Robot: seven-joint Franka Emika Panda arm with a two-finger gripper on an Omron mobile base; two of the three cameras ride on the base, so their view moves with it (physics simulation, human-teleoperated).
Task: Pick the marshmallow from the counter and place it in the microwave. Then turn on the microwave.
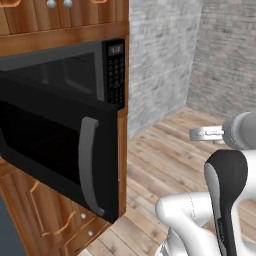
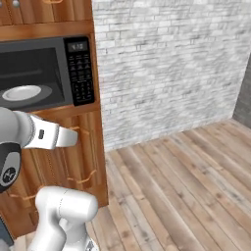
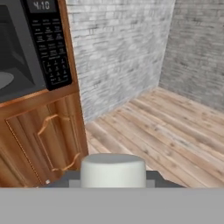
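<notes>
Apparently marshmallow held in hand, microwave open.

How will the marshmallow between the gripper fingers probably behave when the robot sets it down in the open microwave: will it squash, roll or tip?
The marshmallow looks like a short, wide cylinder with a flat top, so it will probably stand without tipping. On its side, the round wall could roll. It looks soft and small, so it is probably light and may dent under the grip.
</notes>
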